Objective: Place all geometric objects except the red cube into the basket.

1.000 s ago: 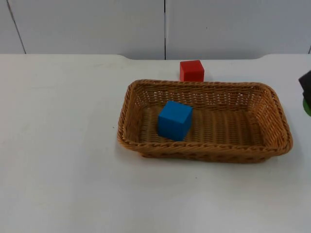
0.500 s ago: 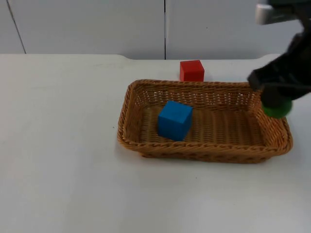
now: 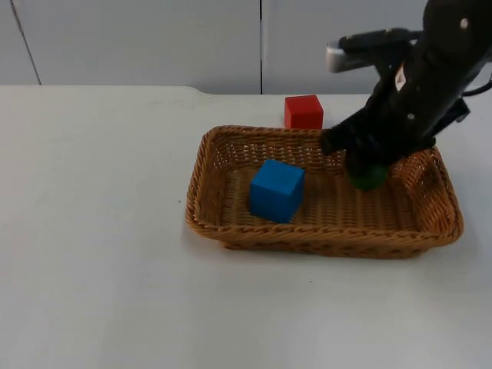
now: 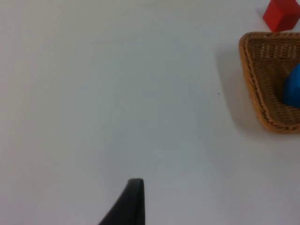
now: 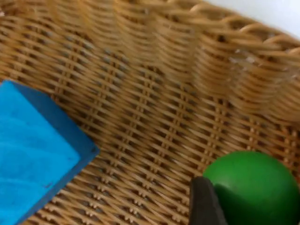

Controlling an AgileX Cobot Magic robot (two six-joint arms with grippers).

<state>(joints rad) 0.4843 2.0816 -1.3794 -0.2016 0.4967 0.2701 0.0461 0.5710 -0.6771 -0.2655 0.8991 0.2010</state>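
**White counter, one wicker basket, three shapes**

White and bare, the counter [image 3: 100, 231] runs back to a grey partition wall [image 3: 154, 38] with a dark vertical seam. From the top view the count is one woven basket [image 3: 231, 231], one blue cube [image 3: 276, 190], one red cube [image 3: 303, 112] and one green ball [image 3: 367, 176]. The blue cube sits inside the basket toward its left half. The red cube stands on the counter just behind the basket's far rim, outside it. The right gripper [image 3: 363, 157] reaches down over the basket's interior near the far wall, its jaws clenched on the green ball, which hangs above the basket floor to the right of the blue cube and apart from it.

In the left wrist view, the left gripper [image 4: 129, 204] waits over open counter, well apart from the basket [image 4: 255, 79]; its jaws are parted wide. The red cube [image 4: 281, 14] and an edge of the blue cube [image 4: 293, 89] appear there too.

In the right wrist view, the green ball [image 5: 255, 190] sits against a black fingertip [image 5: 204, 204], over the woven basket [image 5: 154, 89] floor, with the blue cube [image 5: 33, 150] near.
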